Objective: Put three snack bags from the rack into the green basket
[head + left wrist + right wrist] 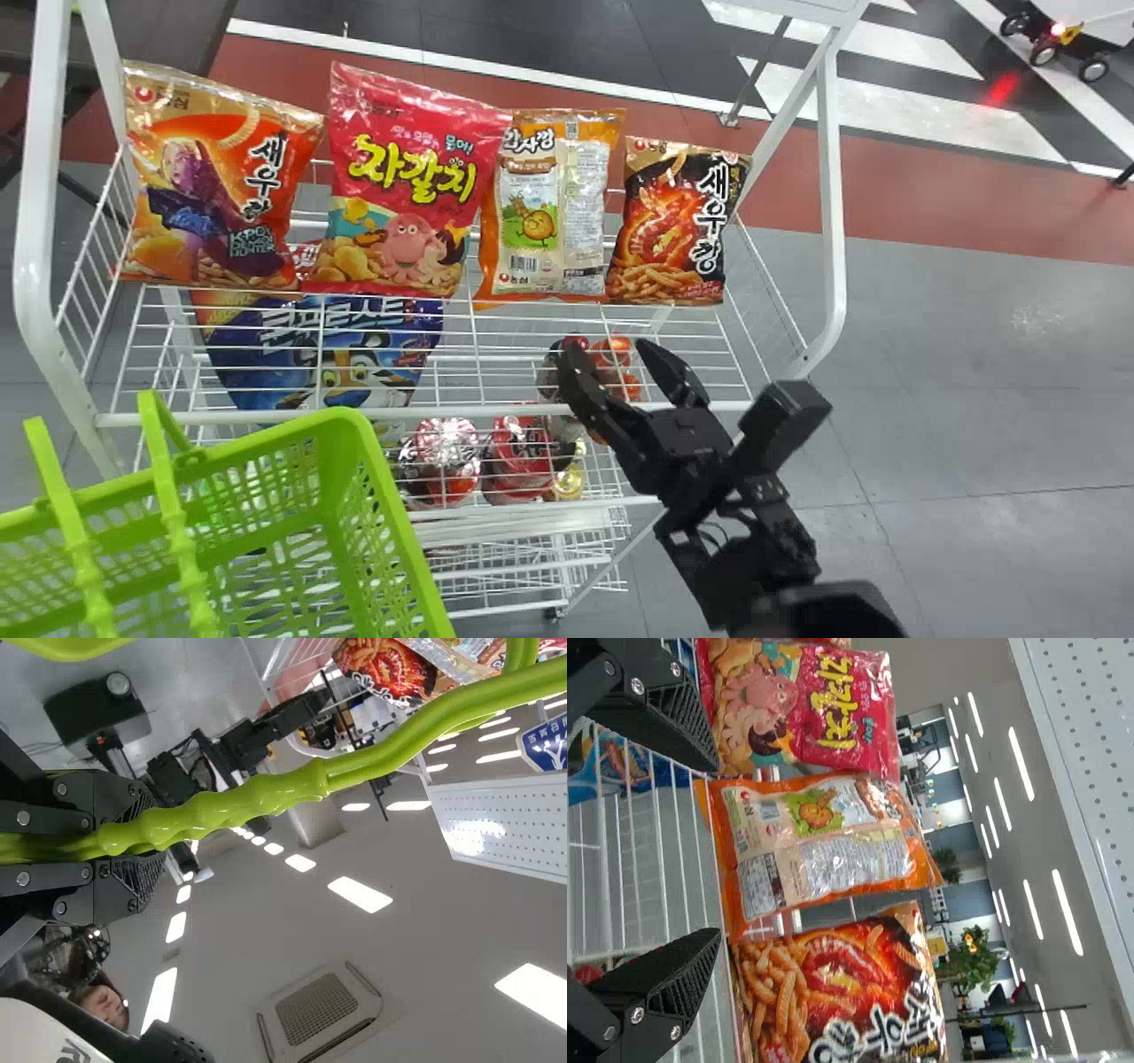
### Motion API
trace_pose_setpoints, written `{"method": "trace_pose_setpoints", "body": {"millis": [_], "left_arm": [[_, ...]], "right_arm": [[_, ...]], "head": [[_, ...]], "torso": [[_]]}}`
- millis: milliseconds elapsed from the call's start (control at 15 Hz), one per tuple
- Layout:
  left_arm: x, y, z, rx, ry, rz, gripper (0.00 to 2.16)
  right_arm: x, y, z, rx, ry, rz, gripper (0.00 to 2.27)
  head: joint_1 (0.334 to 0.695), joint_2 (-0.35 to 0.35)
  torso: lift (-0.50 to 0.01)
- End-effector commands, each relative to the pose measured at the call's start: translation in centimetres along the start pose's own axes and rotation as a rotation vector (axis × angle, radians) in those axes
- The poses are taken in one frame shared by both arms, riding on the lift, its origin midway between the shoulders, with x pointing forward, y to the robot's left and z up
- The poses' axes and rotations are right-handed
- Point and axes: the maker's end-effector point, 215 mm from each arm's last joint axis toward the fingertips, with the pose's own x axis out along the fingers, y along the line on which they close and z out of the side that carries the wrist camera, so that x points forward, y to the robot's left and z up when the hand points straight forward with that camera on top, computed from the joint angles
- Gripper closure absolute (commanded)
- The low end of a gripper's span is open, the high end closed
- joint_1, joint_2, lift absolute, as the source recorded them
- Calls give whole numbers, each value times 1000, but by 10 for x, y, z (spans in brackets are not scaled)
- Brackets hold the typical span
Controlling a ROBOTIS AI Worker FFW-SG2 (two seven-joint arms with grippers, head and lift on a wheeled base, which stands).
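A: Head view. What lies nearest?

B: The green basket, before the near left corner of the rack's upper shelf.

A: And the snack bags?

B: Four stand along that shelf. From its left edge to its right: orange bag, pink bag, orange-and-cream bag, black bag.

A: The right gripper?

B: At the shelf's near edge, toward the right corner, fingers spread.

A: Left wrist view?

B: In the foreground, the left gripper, its two fingers closed about the basket's green handle.

A: Right wrist view?

B: Foreground: the right gripper, fingers wide apart. Beyond the gap between them stands the orange-and-cream bag; the pink bag and the black bag flank it on the shelf.
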Motion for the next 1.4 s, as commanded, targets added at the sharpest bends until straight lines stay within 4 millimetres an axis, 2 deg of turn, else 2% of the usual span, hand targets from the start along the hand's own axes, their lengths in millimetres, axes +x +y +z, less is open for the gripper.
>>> {"method": "trace_pose_setpoints", "body": {"millis": [0, 200, 267, 400, 667, 867, 1000, 1133, 1333], "left_arm": [[1, -2, -1, 0, 1, -1, 2148], [1, -3, -3, -4, 1, -2, 2148], [2, -3, -3, -4, 2, -3, 2148], [3, -2, -4, -1, 9, 1, 2148], [3, -1, -5, -6, 14, 9, 2148], [3, -2, -5, -6, 14, 8, 2148], [2, -2, -5, -5, 13, 12, 2148], [0, -2, -4, -3, 10, 11, 2148], [-3, -2, -4, -7, 4, 13, 2148]], "right_arm": [[32, 37, 4, -5, 34, 73, 174], [66, 97, 4, -36, 109, 181, 174], [74, 124, 2, -53, 131, 227, 174], [93, 173, 0, -129, 167, 295, 174], [128, 235, -7, -206, 181, 369, 174], [159, 266, -6, -226, 186, 385, 164], [174, 297, -12, -251, 202, 433, 164], [184, 314, -21, -270, 225, 456, 164], [198, 306, -37, -368, 236, 430, 164]], "head": [[695, -285], [695, -202], [695, -146], [695, -78], [695, 73], [695, 151], [695, 184], [695, 219], [695, 268]], "torso": [[0], [0], [0], [0], [0], [0], [0], [0], [0]]}}
